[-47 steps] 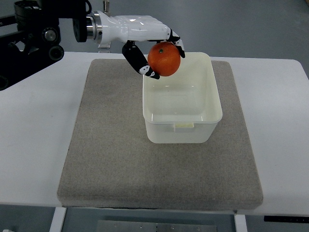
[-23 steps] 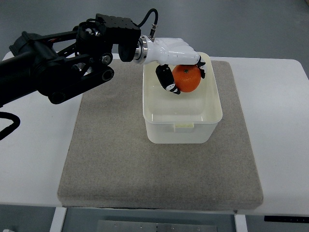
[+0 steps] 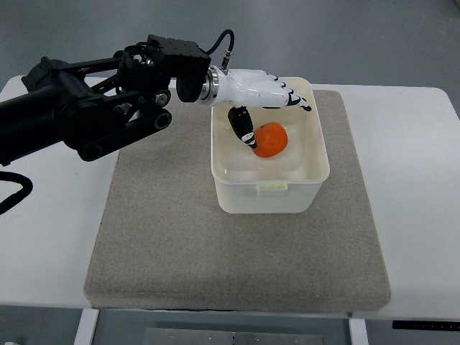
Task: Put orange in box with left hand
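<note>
An orange point(image 3: 270, 139) lies inside the cream plastic box point(image 3: 267, 200), toward its far half. My left hand point(image 3: 269, 115), white with black fingertips, hovers over the box's far left corner on a black arm reaching in from the left. Its fingers point(image 3: 291, 98) are spread straight out above the orange and the thumb point(image 3: 241, 128) hangs down just left of the fruit. The hand holds nothing. No right hand shows.
The box stands on a grey felt mat point(image 3: 165, 230) that covers most of a white table point(image 3: 50, 194). The bulky black arm point(image 3: 86, 108) crosses above the mat's far left corner.
The hand carried the orange over the box, lowered into it, then spread its fingers. The orange has dropped from the grasp to the box floor.
</note>
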Motion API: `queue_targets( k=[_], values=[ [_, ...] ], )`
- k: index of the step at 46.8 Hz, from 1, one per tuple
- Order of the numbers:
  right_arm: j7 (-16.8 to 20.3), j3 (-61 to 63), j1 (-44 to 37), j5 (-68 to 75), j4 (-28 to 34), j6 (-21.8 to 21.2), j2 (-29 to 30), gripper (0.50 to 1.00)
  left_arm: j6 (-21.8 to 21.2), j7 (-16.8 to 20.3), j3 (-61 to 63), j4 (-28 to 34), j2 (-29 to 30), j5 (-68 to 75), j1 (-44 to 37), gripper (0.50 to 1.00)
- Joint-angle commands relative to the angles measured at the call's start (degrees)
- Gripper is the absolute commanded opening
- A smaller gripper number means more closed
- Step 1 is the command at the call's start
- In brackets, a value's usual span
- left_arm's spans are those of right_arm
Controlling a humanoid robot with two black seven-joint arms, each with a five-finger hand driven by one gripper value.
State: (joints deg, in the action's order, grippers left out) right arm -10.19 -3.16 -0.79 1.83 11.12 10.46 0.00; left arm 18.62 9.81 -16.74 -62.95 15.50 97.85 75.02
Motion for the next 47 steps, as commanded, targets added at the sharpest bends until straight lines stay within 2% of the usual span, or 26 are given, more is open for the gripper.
queue_targets(
  k=[1, 14, 26, 34, 47],
  values=[
    [-0.01, 0.0, 0.0, 0.02, 0.04, 0.0, 0.0, 0.926, -0.6, 0.03, -0.66, -0.16, 0.67, -1.51, -0.05, 0.996],
    [-0.01, 0.0, 0.0, 0.02, 0.04, 0.0, 0.0, 0.926, -3.15, 0.03, -2.6, 1.33, 5.51, -19.53, -0.05, 0.996],
    [-0.01, 0.0, 0.0, 0.02, -0.05, 0.0, 0.0, 0.926, -9.92, 0.03, -5.94, 10.3, 6.04, -43.06, -2.51, 0.996],
    [-0.01, 0.0, 0.0, 0.02, -0.05, 0.0, 0.0, 0.926, -10.09, 0.12, -6.2, 16.27, 6.56, -52.49, -3.91, 0.996],
    [-0.01, 0.0, 0.0, 0.02, -0.05, 0.0, 0.0, 0.926, -9.22, 0.03, -9.28, 21.64, 7.79, -67.16, -9.45, 0.999]
  ],
)
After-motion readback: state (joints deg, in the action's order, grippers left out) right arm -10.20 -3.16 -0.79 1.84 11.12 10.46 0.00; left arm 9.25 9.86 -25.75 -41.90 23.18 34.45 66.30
